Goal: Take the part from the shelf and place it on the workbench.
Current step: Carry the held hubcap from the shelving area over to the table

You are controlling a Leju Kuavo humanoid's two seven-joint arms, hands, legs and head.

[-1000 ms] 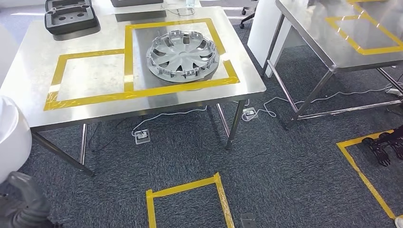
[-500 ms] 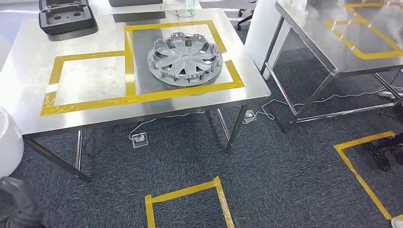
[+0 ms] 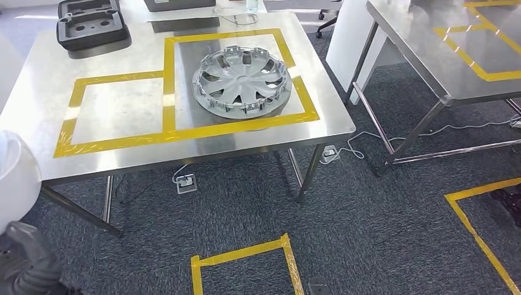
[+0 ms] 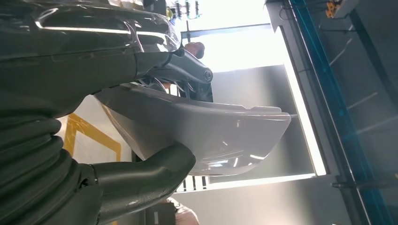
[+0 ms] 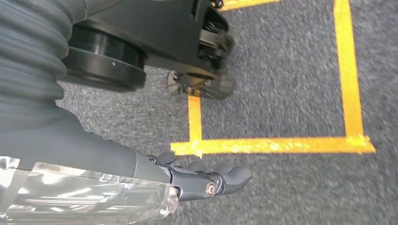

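The white part point(image 4: 202, 136) is off the shelf and in the left hand point(image 4: 65, 65): thumb point(image 4: 145, 176) under one face, dark fingers point(image 4: 187, 70) over the opposite one, so it's a pinch across a smooth curved shell. In the head view you see the part as a white bulge point(image 3: 13, 178) at the robot's left side, short of the workbench point(image 3: 37, 74). Main risk, as I read it: the shell is glossy and only clamped near one edge, so it may rotate or slip out on the lift. Second risk: the part must clear the table top, so keep it up as you go forward or you'll clip the near edge. Third: the wheel cover point(image 3: 241, 75) fills the bigger taped box, so aim for the smaller taped square point(image 3: 117, 78) beside it and keep clear of the black foam tray point(image 3: 92, 24) at the back. The right hand point(image 5: 206, 180) hangs over the carpet, fingers held out with nothing in them.
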